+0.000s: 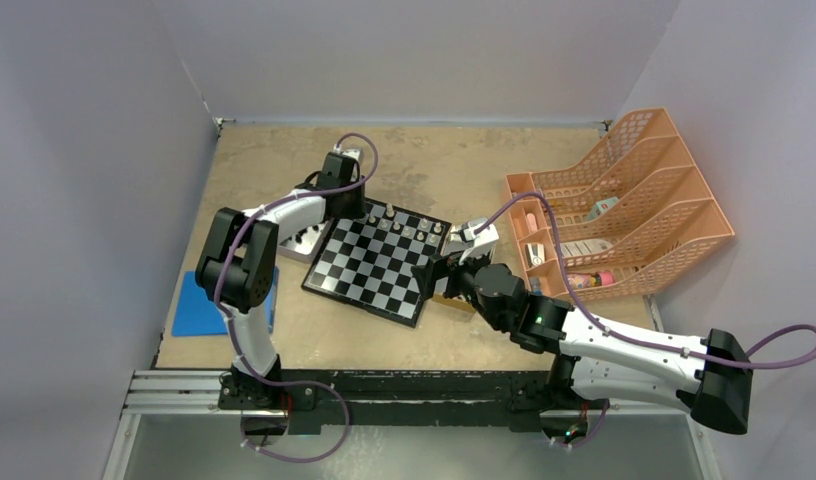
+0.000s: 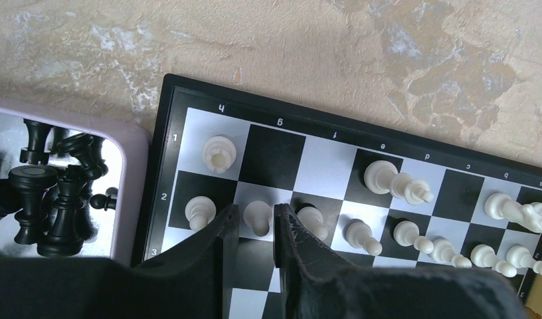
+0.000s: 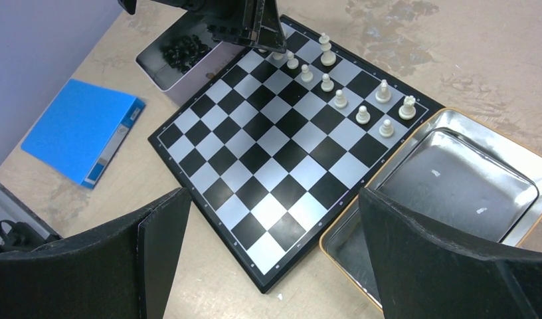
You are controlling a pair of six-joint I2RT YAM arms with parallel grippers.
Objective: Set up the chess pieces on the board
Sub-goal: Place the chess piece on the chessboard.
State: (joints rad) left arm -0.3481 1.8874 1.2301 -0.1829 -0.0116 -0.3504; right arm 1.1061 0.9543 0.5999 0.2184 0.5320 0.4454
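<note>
The board point(image 1: 374, 270) lies mid-table, with cream-white chess pieces point(image 1: 409, 228) standing in two rows along its far edge. In the left wrist view my left gripper point(image 2: 256, 209) straddles a white pawn point(image 2: 258, 219) on a silvery square of the board point(image 2: 275, 149). A thin gap shows on each side of the pawn, so the fingers point(image 2: 289, 229) are slightly open. My right gripper point(image 3: 273, 194) hangs wide open and holds nothing above the near corner of the board point(image 3: 275, 139). Black pieces point(image 2: 49, 199) are heaped in a metal tray left of the board.
The tray of black pieces point(image 1: 304, 240) touches the board's left edge. An empty metal tray point(image 3: 454, 179) lies by its right edge, under my right arm. A blue folder point(image 1: 199, 305) sits at the left, and an orange sorting rack point(image 1: 614, 210) at the right.
</note>
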